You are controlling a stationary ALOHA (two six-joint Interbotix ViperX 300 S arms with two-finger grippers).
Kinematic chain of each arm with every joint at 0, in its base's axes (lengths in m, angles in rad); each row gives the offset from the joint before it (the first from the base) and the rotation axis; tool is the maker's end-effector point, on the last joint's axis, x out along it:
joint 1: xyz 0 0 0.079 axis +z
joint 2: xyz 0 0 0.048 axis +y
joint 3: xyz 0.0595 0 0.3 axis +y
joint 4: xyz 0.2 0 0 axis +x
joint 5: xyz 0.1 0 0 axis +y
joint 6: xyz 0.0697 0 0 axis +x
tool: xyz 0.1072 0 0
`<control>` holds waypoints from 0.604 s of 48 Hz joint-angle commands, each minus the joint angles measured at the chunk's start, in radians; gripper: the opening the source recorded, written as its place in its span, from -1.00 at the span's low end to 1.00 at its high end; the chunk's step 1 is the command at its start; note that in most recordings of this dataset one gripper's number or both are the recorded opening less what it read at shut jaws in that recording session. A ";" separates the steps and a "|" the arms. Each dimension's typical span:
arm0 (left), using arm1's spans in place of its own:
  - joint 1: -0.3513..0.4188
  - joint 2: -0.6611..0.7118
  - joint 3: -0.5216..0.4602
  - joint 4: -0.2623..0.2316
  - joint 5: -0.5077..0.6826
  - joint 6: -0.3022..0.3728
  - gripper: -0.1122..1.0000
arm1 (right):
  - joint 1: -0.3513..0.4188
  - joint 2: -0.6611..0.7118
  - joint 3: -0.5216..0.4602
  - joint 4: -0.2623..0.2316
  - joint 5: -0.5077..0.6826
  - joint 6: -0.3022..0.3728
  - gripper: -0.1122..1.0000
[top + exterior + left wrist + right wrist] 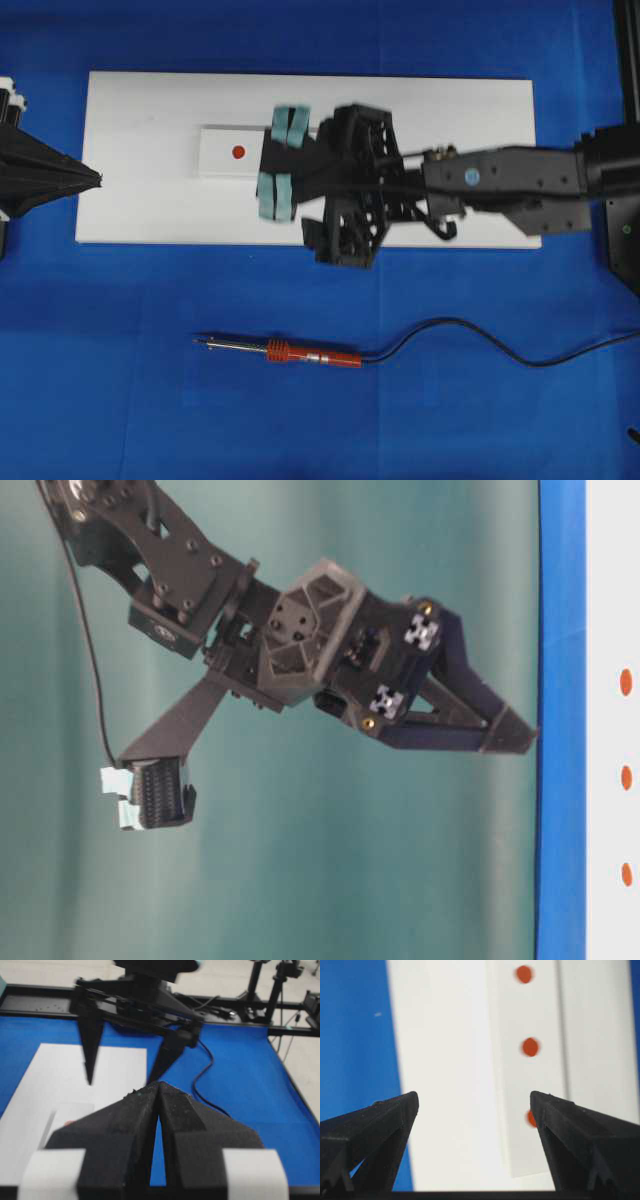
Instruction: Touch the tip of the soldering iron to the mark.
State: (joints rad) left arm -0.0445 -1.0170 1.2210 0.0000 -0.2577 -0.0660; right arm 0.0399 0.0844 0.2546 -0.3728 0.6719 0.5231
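In the overhead view the left tool (95, 181) is seen at the left edge of the bench (100, 400), its two black fingers pressed together to a point just beside the short end of a white board (140, 210). Nothing is held between them; in the left wrist view the fingers (135, 1125) are shown meeting at their ends.

To the right of it, on the board, a white block (222, 152) lies flat. One red dot (238, 152) is visible there from above, while the mark (530, 1046) is shown as the top of three dots in the right wrist view.

The right tool (281, 160) is held above the block, its jaws spread wide and empty, with the teal-padded fingers (290, 125) on either side of the block's middle.

The soldering iron (290, 351) lies on the blue bench, well apart from the board, untouched. Its tip (198, 341) is pointed left and its cord (480, 340) trails off to the right.
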 commanded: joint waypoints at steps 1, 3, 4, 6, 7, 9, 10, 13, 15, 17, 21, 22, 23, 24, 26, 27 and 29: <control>-0.003 0.003 -0.011 0.002 0.000 -0.002 -0.80 | -0.009 -0.043 -0.018 0.002 -0.014 -0.006 0.77; -0.003 0.005 -0.011 0.002 0.002 -0.002 -0.79 | -0.011 -0.046 -0.015 0.002 -0.014 -0.008 0.77; -0.006 0.003 -0.011 0.002 0.003 -0.002 -0.79 | -0.009 -0.049 -0.014 0.002 -0.011 -0.008 0.77; -0.003 0.003 -0.009 0.002 0.005 -0.002 -0.79 | -0.009 -0.058 -0.009 0.002 -0.009 -0.008 0.77; -0.006 0.003 -0.011 0.002 0.006 -0.002 -0.79 | -0.008 -0.066 -0.005 0.003 -0.008 -0.008 0.77; -0.003 0.003 -0.011 0.003 0.006 -0.002 -0.79 | -0.008 -0.084 0.006 0.002 -0.008 -0.008 0.77; -0.003 0.003 -0.011 0.002 0.008 -0.002 -0.79 | -0.006 -0.095 0.014 0.003 -0.009 -0.008 0.77; -0.003 0.003 -0.011 0.002 0.008 -0.002 -0.79 | -0.006 -0.137 0.041 0.002 -0.009 -0.006 0.77; -0.003 0.005 -0.011 0.002 0.009 -0.002 -0.79 | -0.006 -0.166 0.064 0.002 -0.012 -0.005 0.76; -0.003 0.005 -0.009 0.002 0.008 -0.002 -0.80 | -0.006 -0.199 0.087 0.003 -0.018 -0.003 0.75; -0.003 0.005 -0.011 0.002 0.008 -0.002 -0.79 | -0.006 -0.282 0.147 0.002 -0.040 -0.002 0.73; -0.003 0.005 -0.009 0.002 0.008 -0.002 -0.80 | -0.006 -0.302 0.163 0.002 -0.048 -0.002 0.73; -0.003 0.003 -0.011 0.002 0.009 -0.002 -0.80 | -0.006 -0.322 0.178 0.002 -0.054 0.000 0.73; -0.003 0.003 -0.009 0.002 0.008 -0.002 -0.79 | -0.006 -0.342 0.193 0.002 -0.060 0.000 0.72; -0.003 0.005 -0.009 0.002 0.008 -0.002 -0.79 | -0.008 -0.385 0.224 0.002 -0.075 0.003 0.72; -0.003 0.005 -0.011 0.003 0.008 -0.002 -0.79 | -0.008 -0.407 0.241 0.002 -0.083 0.003 0.71; -0.003 0.005 -0.009 0.002 0.008 -0.002 -0.79 | -0.009 -0.453 0.275 0.002 -0.101 0.006 0.71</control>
State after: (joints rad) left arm -0.0460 -1.0170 1.2226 0.0000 -0.2454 -0.0660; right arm 0.0322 -0.2869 0.4970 -0.3712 0.5998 0.5262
